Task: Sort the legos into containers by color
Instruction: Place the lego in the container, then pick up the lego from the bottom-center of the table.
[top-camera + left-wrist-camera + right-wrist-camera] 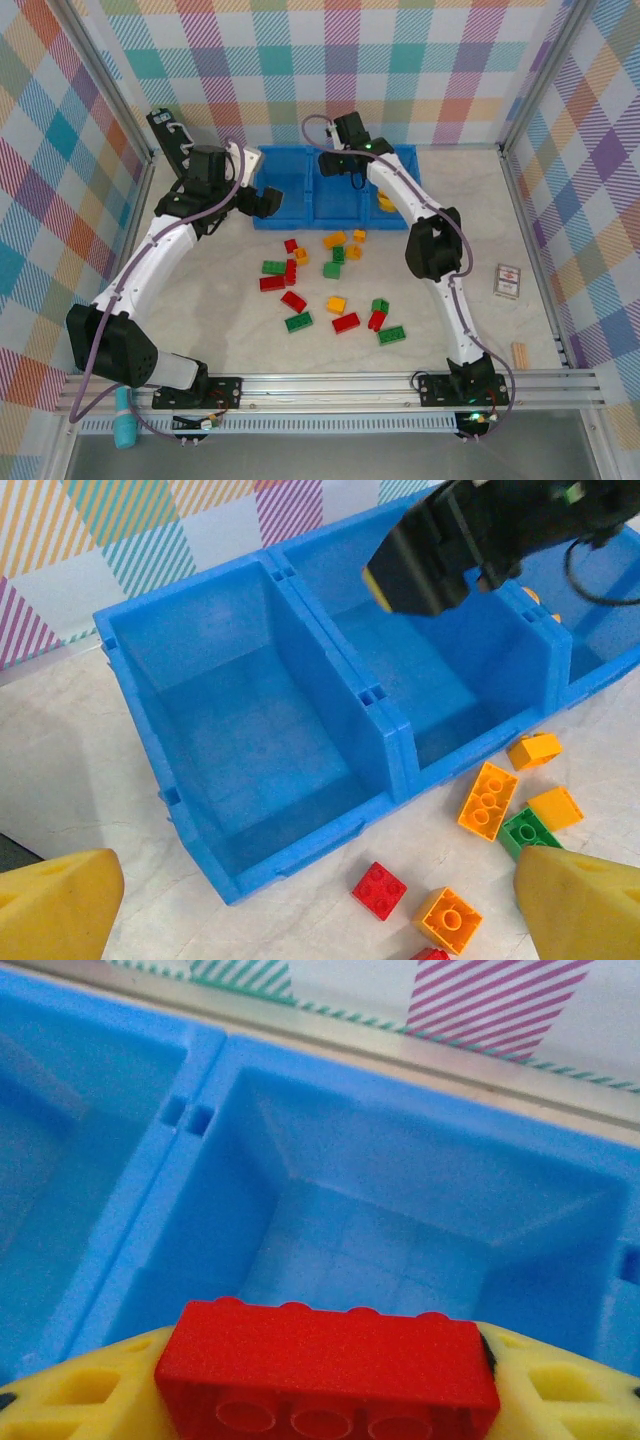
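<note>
- Right tool point(325, 1400) is clamped on a red brick point(320, 1355), holding it over the middle bin point(350, 1250) of the tray point(390, 740).
- Left tool point(318, 880) is wide open with nothing in it, hovering by the front of the left bin point(240, 730).
- A few yellow bricks point(386, 203) sit in the right bin point(408, 160).
- The loose legos point(332, 270) are scattered on the surface point(480, 230) in front of the tray, with red, green and orange all mixed.

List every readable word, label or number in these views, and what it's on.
No text is legible.
Red print on the small card, on the table at right: too small to read.
White marks on the black bar at back left: too small to read.
No lettering shows on the red brick in the right hand.
</note>
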### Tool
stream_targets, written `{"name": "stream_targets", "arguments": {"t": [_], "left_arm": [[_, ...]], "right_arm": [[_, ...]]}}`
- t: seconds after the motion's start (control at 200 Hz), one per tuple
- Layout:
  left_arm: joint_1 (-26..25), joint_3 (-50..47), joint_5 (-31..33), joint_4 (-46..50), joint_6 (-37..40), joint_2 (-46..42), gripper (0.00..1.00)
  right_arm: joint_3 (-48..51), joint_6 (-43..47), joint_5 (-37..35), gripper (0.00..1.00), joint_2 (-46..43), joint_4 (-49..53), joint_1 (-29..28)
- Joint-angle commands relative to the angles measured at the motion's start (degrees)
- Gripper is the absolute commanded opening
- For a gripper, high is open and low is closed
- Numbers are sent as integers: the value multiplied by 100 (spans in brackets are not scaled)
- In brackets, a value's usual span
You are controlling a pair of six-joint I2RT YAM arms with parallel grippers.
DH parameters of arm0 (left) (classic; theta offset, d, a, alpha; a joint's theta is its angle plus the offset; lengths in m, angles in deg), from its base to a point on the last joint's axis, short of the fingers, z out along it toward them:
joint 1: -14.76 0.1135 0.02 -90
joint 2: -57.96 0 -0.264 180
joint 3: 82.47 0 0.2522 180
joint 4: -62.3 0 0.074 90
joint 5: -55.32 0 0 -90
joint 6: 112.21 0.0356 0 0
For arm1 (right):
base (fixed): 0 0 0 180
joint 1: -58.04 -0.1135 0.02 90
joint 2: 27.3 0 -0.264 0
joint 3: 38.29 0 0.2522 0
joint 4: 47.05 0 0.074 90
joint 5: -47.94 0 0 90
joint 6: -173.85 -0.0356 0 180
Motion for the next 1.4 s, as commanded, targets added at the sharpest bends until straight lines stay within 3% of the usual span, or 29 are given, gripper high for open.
{"name": "stream_targets", "arguments": {"t": [0.0,0.31,0.48,0.6,0.91,1.115,1.395], "left_arm": [[45,-8,4,33,119,-200,100],[45,19,13,76,139,-253,100],[45,72,-47,109,128,-262,100],[45,89,-87,73,86,-250,100],[41,110,-265,9,-21,-344,100],[37,76,-278,18,-28,-463,100],[19,57,-290,4,-30,-424,100]], "right_arm": [[-228,312,-152,51,219,1,-41],[-78,283,-204,57,405,49,-93],[-66,250,-257,73,286,116,-109],[143,282,-348,85,-91,137,-135],[1408,266,10,88,-1790,475,-241],[3598,-166,-363,89,-3654,1028,-454],[7439,-2190,-332,88,-6890,1396,-1086]]}}
